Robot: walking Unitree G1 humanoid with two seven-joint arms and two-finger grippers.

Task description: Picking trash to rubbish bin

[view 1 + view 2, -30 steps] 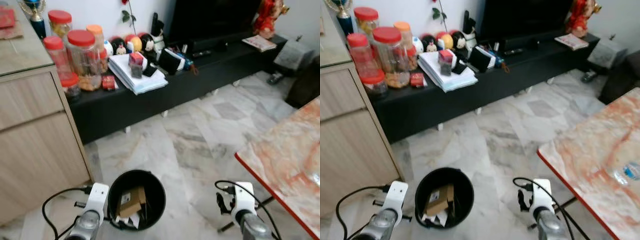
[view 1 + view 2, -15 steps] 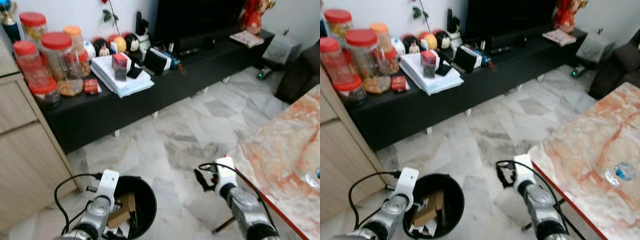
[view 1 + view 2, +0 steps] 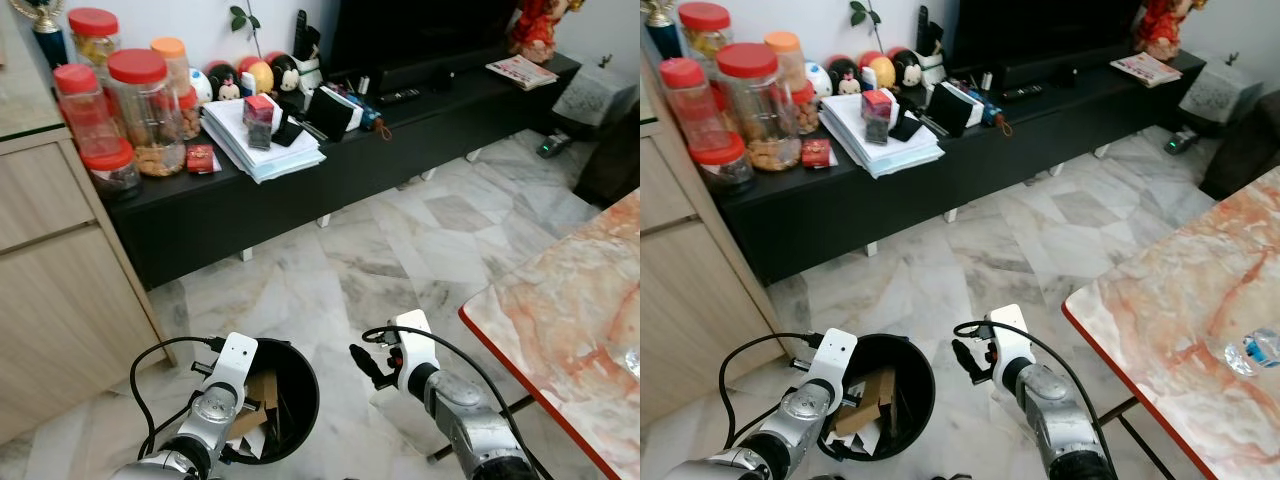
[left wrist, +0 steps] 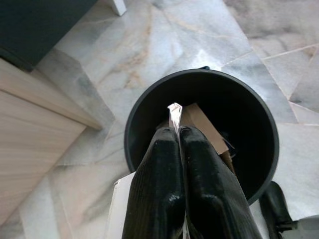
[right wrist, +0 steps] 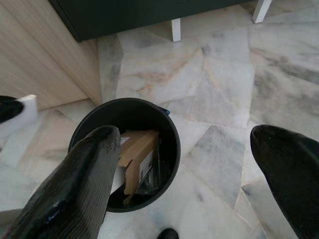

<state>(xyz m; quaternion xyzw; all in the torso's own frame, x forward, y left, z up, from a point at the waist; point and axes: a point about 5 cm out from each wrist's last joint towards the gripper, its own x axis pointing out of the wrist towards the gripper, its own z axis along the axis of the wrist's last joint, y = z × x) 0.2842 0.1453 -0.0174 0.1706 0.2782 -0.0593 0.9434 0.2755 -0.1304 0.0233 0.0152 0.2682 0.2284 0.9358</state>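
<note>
- You have a grey-veined white marble tile floor (image 3: 380, 270) underfoot; the round black plastic rubbish bin (image 3: 300, 385) stands directly on it, holding brown cardboard and white paper scraps.
- Beyond the bin, a long low black TV bench (image 3: 330, 165) stands on short white feet on that floor.
- On the bench, straight beyond the bin, lies a stack of white papers (image 3: 265, 150); left of the stack you see clear jars with red lids (image 3: 140, 105).
- Left of the bin, a light wooden cabinet (image 3: 60, 290) meets the floor.
- Right of the bin, a red-edged orange marbled table (image 3: 570, 320) stands.
</note>
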